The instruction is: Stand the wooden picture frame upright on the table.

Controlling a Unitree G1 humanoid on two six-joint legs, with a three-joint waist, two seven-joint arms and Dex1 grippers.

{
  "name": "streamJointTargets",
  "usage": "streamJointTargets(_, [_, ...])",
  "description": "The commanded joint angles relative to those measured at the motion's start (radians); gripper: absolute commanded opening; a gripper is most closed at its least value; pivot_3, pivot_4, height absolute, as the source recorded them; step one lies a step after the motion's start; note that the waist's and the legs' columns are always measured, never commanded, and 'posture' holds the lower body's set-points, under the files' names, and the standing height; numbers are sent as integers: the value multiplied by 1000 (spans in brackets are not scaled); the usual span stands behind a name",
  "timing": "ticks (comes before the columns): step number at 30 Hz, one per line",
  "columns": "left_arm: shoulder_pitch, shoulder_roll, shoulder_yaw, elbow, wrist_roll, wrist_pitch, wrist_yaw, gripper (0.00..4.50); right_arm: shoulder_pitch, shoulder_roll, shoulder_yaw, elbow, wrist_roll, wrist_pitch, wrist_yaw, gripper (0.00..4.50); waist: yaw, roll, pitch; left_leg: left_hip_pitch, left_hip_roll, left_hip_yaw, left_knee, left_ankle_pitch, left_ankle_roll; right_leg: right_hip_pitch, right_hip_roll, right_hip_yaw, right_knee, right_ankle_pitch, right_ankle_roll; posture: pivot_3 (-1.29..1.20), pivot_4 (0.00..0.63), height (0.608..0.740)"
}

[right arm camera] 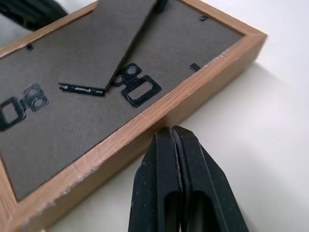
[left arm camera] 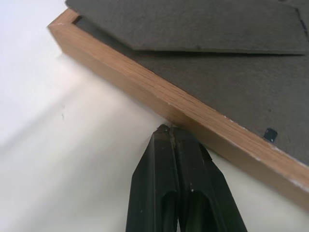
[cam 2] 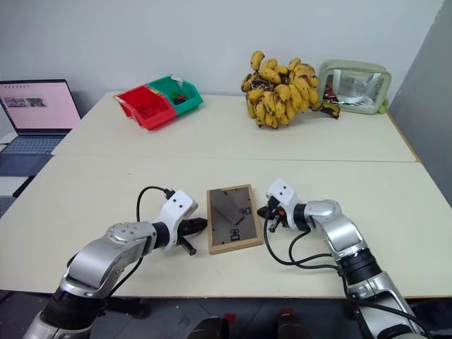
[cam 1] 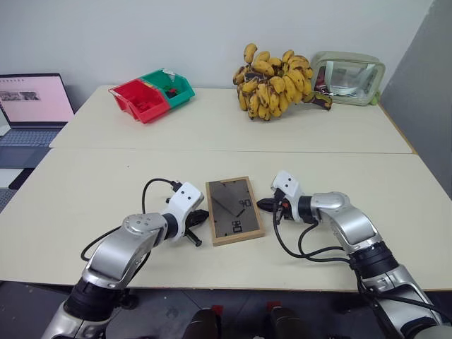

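The fingers of the left gripper (left arm camera: 170,129) are pressed together with nothing between them. Their tips are set against the outer side of the wooden picture frame (cam 1: 234,209), on its left long rail, as is seen in the left wrist view. The fingers of the right gripper (right arm camera: 171,129) are likewise clenched on nothing. Their tips are placed just beside the right long rail of the frame; whether they touch the wood cannot be told.

The frame is laid flat, face down, on the table (cam 1: 85,183), near the front edge and between the two grippers. Its dark grey back panel is turned upward. The flap stand (right arm camera: 108,46) is seen raised a little off the back panel at its free end. Two small black sawtooth hangers (right arm camera: 136,87) are fixed to the back panel.

Farther back, beyond the seam line across the tabletop, a red bin (cam 1: 140,99) and a green bin (cam 1: 173,86) are placed side by side, touching. A large bunch of bananas (cam 1: 275,83) is set to the right of them, and a clear pouch with a pale green rim (cam 1: 347,78) is stood just beside the bananas. An open laptop (cam 1: 32,106) is seen off the left end of the table.
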Motion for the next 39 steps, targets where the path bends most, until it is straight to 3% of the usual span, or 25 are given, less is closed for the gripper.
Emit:
streamJointTargets(1, [-16, -26, -58, 60, 41, -43, -19, 4, 28, -47, -16, -88, 35, 6, 59, 28, 0, 0, 0, 0, 0, 0, 0, 0, 0, 0, 0, 0, 0, 0, 0, 0, 150, 740])
streamJointTargets(4, [-17, -14, -57, 63, 45, -44, -47, 4, 41, -76, -38, -94, 27, 8, 48, 28, 2, 1, 0, 1, -1, -2, 0, 0, 0, 3, 0, -1, -1, 0, 0, 0, 150, 740])
streamJointTargets(10, [54, 178, 81, 86, 4, -85, -206, 4, 12, -93, -68, -5, -31, -85, -25, 28, -20, 1, -1, 1, 1, 0, -1, 0, 0, 1, 0, 0, -1, 0, 0, 0, 150, 740])
streamJointTargets(13, [27, 221, 202, 96, -135, 12, -299, 4, 1, -80, -72, 6, -32, -95, -36, 28, -34, 1, -1, 1, 2, 1, -2, 0, 0, -1, 0, 1, 1, -1, -2, 0, 150, 740])
streamJointTargets(16, [-38, 189, 340, 129, -354, 287, -346, 521, -1, -59, -66, 17, -36, -106, -49, 0, -31, 1, -1, -1, 3, -1, -2, 0, 0, -4, 5, 0, 2, -1, -2, 0, 150, 740])
streamJointTargets(21, [-121, 107, 475, 288, -471, 635, -289, 1567, 13, -13, -42, 38, -60, -130, -80, 0, -29, 1, -1, -1, 3, -1, -1, 0, 0, -2, 4, -1, 0, 0, -1, 0, 150, 740])
streamJointTargets(25, [-154, 54, 501, 375, -479, 707, -259, 2018, 16, 37, -25, 57, -75, -137, -115, 0, -29, 0, 0, -1, 3, -2, -1, 0, 0, -2, 4, -1, 1, 0, -1, 0, 150, 740])
streamJointTargets(31, [-156, -74, 482, 407, -460, 678, -190, 2696, 26, 91, 0, 30, -84, -119, -136, 0, -27, 0, -1, -1, 3, -2, -1, 0, -1, -2, 3, -1, 1, 0, -2, 0, 150, 740])
streamJointTargets(39, [-123, -221, 500, 315, -517, 725, -126, 3926, 21, 129, 2, 22, -84, -85, -166, 0, -18, 1, -1, 0, 1, -2, -1, 0, -1, -1, -2, 0, 0, 0, -1, 0, 150, 740])
